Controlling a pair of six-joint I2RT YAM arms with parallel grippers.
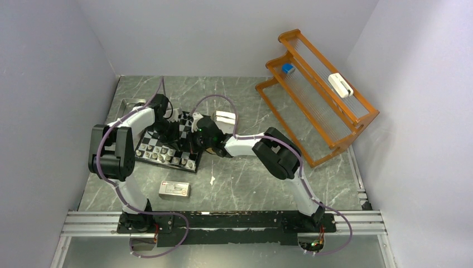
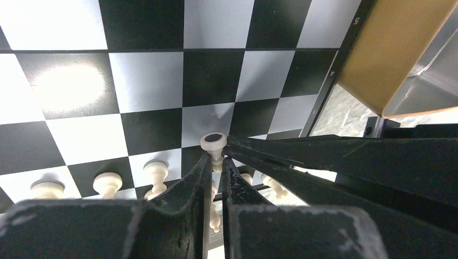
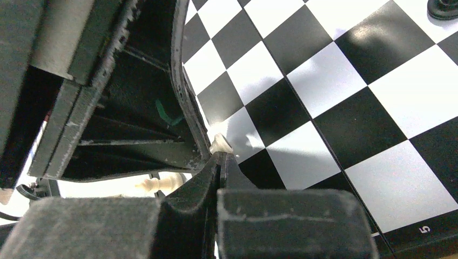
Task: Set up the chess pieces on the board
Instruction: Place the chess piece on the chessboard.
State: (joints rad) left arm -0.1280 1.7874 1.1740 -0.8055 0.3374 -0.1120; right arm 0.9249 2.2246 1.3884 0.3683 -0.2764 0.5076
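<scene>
The board (image 1: 146, 146) lies at the table's left middle, with pale and black chess pieces in rows along its edges. Both grippers meet above it. In the left wrist view my left gripper (image 2: 217, 159) is shut on the stem of a pale piece (image 2: 214, 142), whose round base faces the camera, above the board (image 2: 146, 81). My right gripper (image 1: 193, 137) reaches in from the right. Its fingers (image 2: 281, 154) are together, with the tips against that piece. In the right wrist view my right gripper (image 3: 219, 156) is shut, and the pale piece (image 3: 220, 143) shows just past its tips.
Pale pawns (image 2: 108, 183) stand in a row below the left gripper. A black piece (image 3: 444, 7) stands far across the board. A tan box (image 2: 389, 48) sits beside the board. A white-and-red carton (image 1: 175, 190), a white box (image 1: 225, 117) and an orange rack (image 1: 315, 89) are also on the table.
</scene>
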